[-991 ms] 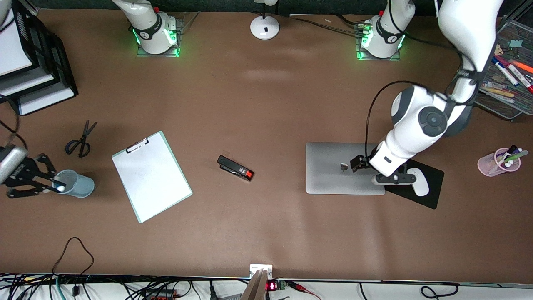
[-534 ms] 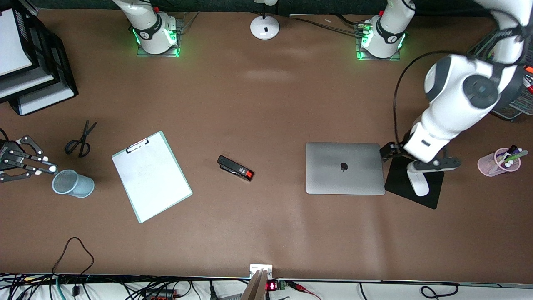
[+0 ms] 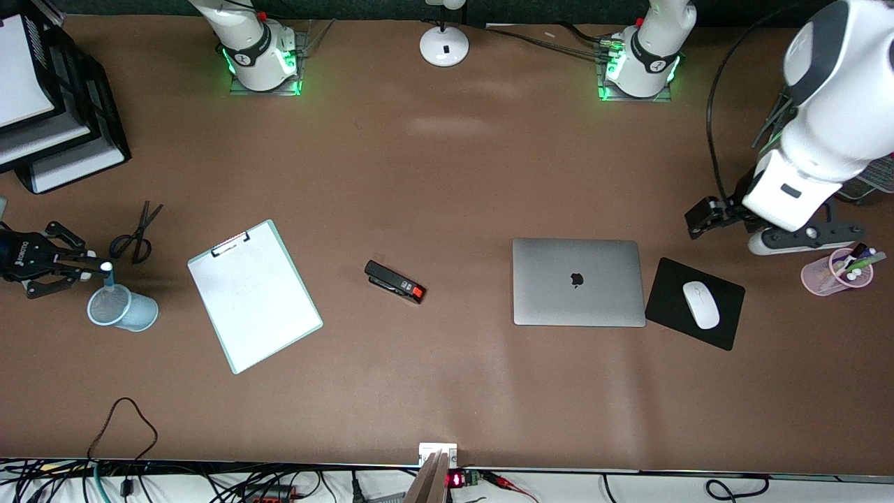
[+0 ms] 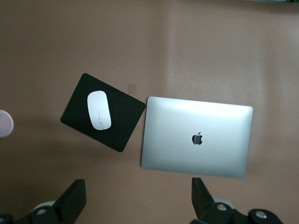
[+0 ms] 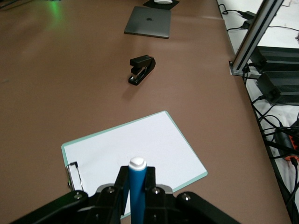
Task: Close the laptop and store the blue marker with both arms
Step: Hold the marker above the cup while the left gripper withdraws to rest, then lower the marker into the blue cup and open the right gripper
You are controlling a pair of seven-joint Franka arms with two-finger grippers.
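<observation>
Blue marker (image 5: 137,187) in right gripper (image 5: 135,184)

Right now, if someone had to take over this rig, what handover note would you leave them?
Right gripper: shut on the blue marker, over the blue mesh cup at the right arm's end of the table.
Left gripper: open, holding nothing, up over bare table at the left arm's end, beside the pink pen cup.
Laptop: closed, lid flat, beside the black mouse pad.
Done: laptop closed, marker picked up.
Left: lower the marker into the mesh cup and release it.
</observation>
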